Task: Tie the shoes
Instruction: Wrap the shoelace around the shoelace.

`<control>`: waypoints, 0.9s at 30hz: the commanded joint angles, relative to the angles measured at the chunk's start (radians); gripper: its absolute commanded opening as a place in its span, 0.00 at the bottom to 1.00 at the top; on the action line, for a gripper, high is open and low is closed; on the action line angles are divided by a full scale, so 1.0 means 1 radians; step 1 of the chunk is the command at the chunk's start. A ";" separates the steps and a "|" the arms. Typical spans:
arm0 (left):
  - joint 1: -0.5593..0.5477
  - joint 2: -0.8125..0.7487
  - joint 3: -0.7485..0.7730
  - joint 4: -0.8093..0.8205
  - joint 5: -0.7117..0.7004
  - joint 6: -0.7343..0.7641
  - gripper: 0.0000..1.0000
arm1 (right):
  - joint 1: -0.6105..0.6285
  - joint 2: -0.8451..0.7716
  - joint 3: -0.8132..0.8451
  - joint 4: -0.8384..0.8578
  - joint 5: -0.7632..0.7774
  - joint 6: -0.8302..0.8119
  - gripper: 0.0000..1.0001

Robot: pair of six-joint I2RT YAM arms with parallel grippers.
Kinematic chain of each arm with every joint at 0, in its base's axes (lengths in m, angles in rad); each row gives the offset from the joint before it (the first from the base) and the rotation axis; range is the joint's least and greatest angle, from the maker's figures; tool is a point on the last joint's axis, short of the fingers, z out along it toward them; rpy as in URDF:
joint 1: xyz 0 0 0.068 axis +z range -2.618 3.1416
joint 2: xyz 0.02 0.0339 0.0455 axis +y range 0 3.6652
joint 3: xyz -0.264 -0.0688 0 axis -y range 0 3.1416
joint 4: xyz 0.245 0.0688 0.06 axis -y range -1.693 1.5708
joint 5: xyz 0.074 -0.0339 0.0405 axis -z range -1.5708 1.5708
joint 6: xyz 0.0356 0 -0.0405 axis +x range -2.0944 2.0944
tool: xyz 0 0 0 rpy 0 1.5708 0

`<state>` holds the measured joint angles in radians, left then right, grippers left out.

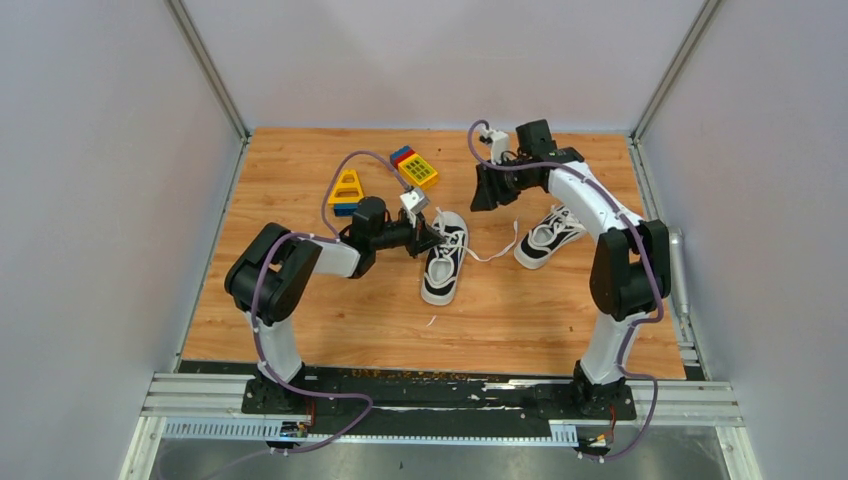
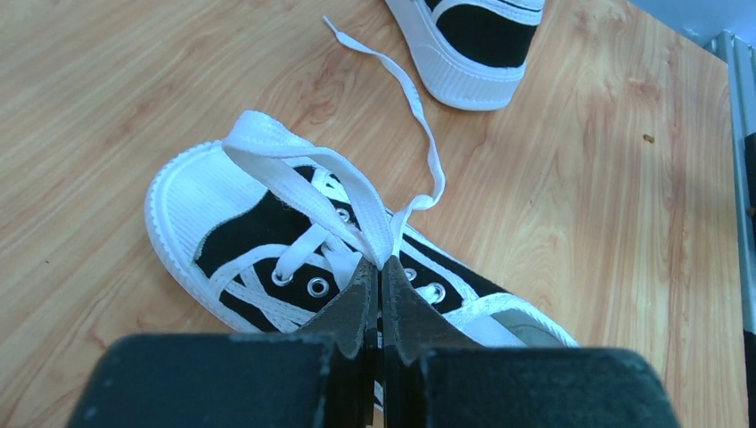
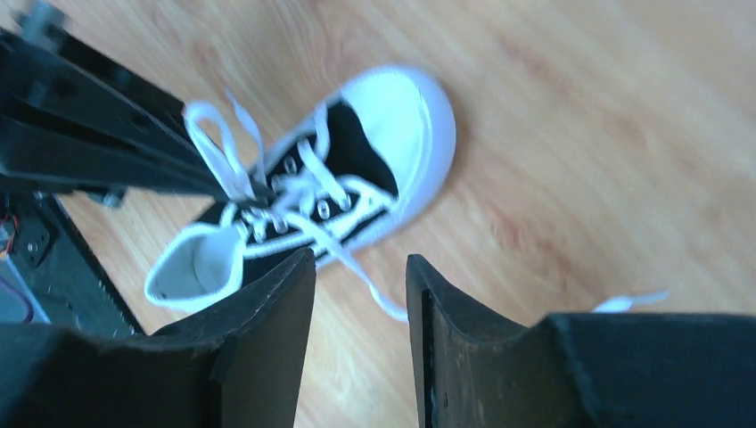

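Two black canvas shoes with white soles and laces lie on the wooden table. The nearer shoe (image 1: 443,262) (image 2: 223,223) (image 3: 383,134) lies heel towards the arms' bases. My left gripper (image 1: 432,238) (image 2: 381,265) is shut on a loop of its white lace (image 2: 294,165) over the eyelets. The lace's free end (image 2: 419,107) trails towards the other shoe (image 1: 548,236) (image 2: 472,45). My right gripper (image 1: 490,190) (image 3: 361,263) hangs open above the table, nothing between its fingers; a strand of lace (image 3: 374,290) lies on the wood below the gap.
Colourful toy blocks (image 1: 415,168) and a yellow triangular block (image 1: 346,188) lie at the back left of the table. A grey metal cylinder (image 1: 680,270) sits along the right edge. Grey walls enclose three sides.
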<state>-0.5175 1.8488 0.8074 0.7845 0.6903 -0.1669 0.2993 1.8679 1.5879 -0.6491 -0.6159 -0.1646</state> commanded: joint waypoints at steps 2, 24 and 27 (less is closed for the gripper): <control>-0.006 0.015 0.051 -0.060 0.046 0.014 0.00 | -0.002 0.039 -0.027 -0.323 0.058 -0.077 0.42; -0.006 0.029 0.121 -0.177 0.112 0.063 0.00 | -0.027 0.217 0.068 -0.376 0.512 0.609 0.44; -0.005 0.029 0.134 -0.207 0.116 0.082 0.00 | -0.019 0.253 0.086 -0.382 0.529 0.624 0.41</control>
<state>-0.5175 1.8740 0.9005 0.6086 0.7792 -0.1226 0.2646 2.0842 1.6192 -0.9989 -0.1303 0.3744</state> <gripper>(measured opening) 0.009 0.427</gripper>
